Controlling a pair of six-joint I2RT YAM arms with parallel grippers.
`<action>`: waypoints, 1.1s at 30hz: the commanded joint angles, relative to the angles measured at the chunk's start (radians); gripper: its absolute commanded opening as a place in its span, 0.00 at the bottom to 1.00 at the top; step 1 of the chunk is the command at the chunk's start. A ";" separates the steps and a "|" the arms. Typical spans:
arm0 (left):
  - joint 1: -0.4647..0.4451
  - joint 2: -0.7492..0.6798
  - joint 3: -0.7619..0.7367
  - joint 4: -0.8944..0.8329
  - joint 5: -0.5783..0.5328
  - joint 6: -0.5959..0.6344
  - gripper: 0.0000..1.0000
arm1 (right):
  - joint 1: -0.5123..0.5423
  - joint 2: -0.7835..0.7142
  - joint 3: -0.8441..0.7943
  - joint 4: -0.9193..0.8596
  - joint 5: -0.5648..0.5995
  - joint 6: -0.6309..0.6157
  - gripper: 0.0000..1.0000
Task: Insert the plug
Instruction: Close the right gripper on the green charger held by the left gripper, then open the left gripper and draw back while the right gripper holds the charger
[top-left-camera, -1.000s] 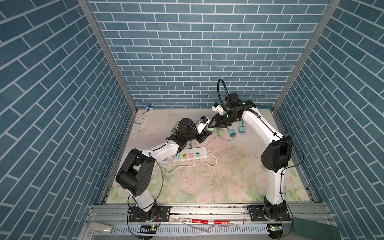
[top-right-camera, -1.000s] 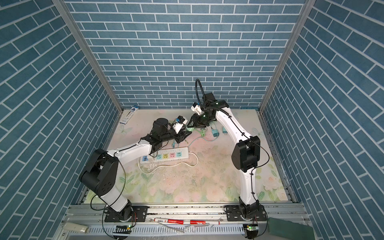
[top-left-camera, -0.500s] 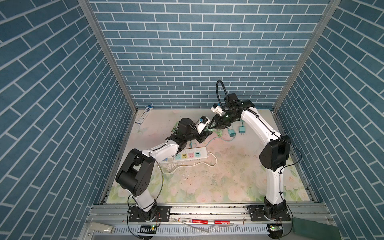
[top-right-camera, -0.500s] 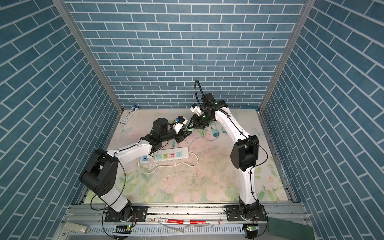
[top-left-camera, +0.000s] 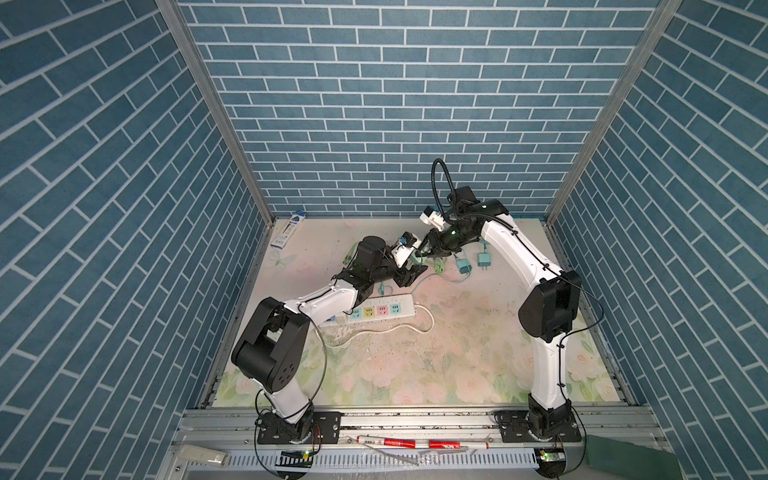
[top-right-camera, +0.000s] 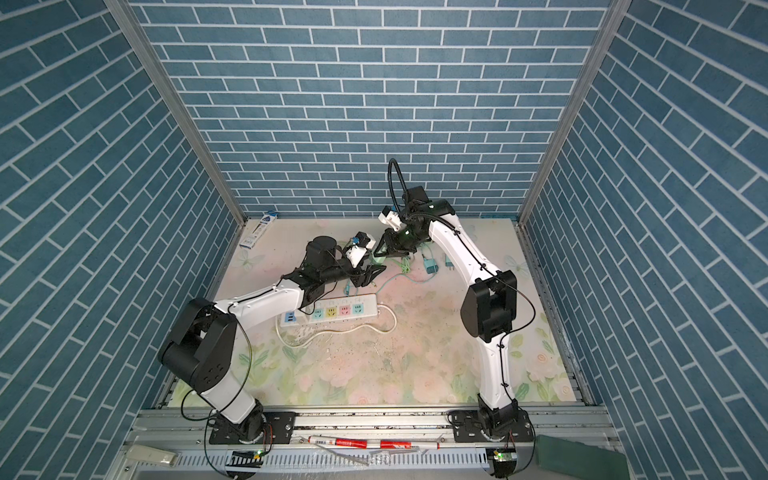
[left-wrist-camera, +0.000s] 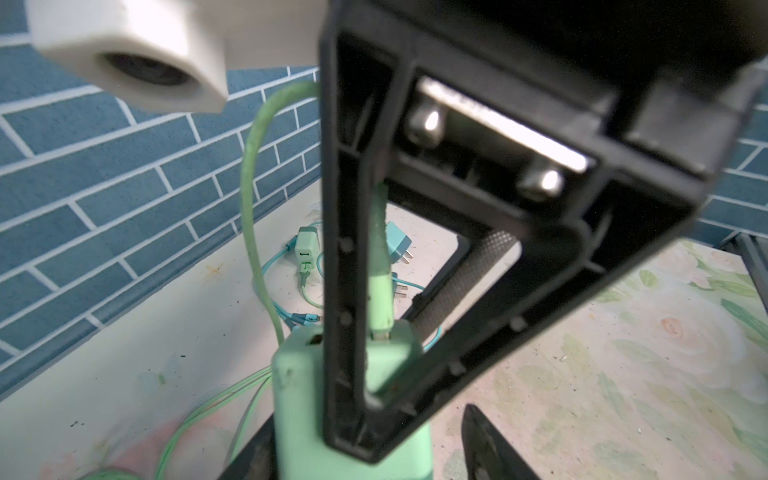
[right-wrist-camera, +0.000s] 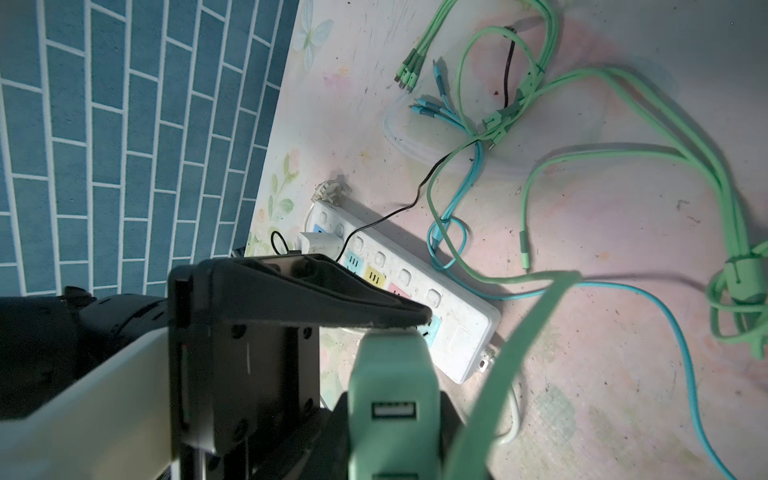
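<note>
Plug (right-wrist-camera: 390, 374) — boxy, smooth mint-green plastic — sits clamped in right gripper (top-left-camera: 427, 248); left gripper (top-left-camera: 412, 274) spread wide.

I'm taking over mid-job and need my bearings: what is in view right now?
green charger: 1, mint green with a green cable plugged in, held up between the grippers
power strip: 1, white with coloured sockets, on the mat near the left arm
spare chargers: 2, teal, on the mat towards the back wall
loose cables: several, green and blue, on the mat behind the strip
packet: 1, blue and white, back left corner
markers: 2, red and white, on the front rail
mat: 1, floral, covering the table
left gripper: 1, black, open beside the green charger
right gripper: 1, black, shut on the green charger
</note>
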 joint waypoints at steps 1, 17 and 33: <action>-0.005 0.006 0.017 -0.002 -0.023 -0.005 0.79 | 0.006 -0.041 -0.007 0.036 -0.003 0.020 0.14; 0.044 -0.218 -0.038 -0.259 -0.161 -0.026 0.98 | 0.001 -0.049 0.042 -0.013 0.084 -0.018 0.12; 0.086 -0.544 0.026 -0.803 -0.551 -0.194 1.00 | -0.028 0.085 0.568 -0.220 0.183 -0.073 0.12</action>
